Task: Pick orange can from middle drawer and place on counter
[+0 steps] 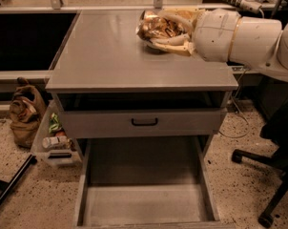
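While the white arm (249,35) reaches in from the right, the tool (164,32) sits over the back right part of the counter (115,56), low above the gray top. Its pale fingers (177,46) are curled in tight around the orange can (153,27), one above and one below, so the can is clamped between them with its shiny orange-gold side facing left. From where I stand I cannot tell whether the can's underside touches the counter or hangs just clear of it; a dark shadow lies right beneath it.

Down at the bottom of the cabinet the middle drawer (144,199) stands pulled all the way out toward me, showing its flat gray floor and low side walls. Above it is a gray drawer front (101,124) pushed in, with a black handle (144,122) at its centre, and over that a dark open slot under the counter's thin overhanging edge.

On the speckled floor to the left of the cabinet a brown bag (25,113) slumps against the wall, and just beside it, next to the cabinet's side, a clear plastic bin (53,149) holds some small packages. At the right edge the black legs and castors of an office chair (272,171) are near the cabinet
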### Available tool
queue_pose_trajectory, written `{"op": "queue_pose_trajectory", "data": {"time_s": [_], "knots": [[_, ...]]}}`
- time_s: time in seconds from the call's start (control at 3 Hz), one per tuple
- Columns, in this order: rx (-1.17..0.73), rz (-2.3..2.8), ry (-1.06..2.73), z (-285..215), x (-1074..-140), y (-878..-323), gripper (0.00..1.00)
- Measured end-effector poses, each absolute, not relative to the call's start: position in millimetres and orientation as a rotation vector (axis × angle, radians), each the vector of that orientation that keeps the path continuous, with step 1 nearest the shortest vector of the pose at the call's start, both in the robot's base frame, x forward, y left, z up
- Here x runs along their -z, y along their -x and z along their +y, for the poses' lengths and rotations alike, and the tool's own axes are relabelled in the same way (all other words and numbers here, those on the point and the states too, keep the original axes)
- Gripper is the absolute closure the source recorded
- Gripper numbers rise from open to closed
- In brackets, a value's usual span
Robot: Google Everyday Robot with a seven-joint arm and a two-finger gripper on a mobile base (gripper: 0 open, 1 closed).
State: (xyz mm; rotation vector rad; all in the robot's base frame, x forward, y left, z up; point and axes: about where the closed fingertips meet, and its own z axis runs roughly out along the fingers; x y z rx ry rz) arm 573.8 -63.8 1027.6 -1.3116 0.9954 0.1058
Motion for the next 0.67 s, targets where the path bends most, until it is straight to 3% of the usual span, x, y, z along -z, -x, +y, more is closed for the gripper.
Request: {"op": "queue_pose_trajectory", "data": {"time_s": [0.67], "knots": [[-0.137, 1.017, 1.206, -66, -983, -630, 1.0]]}}
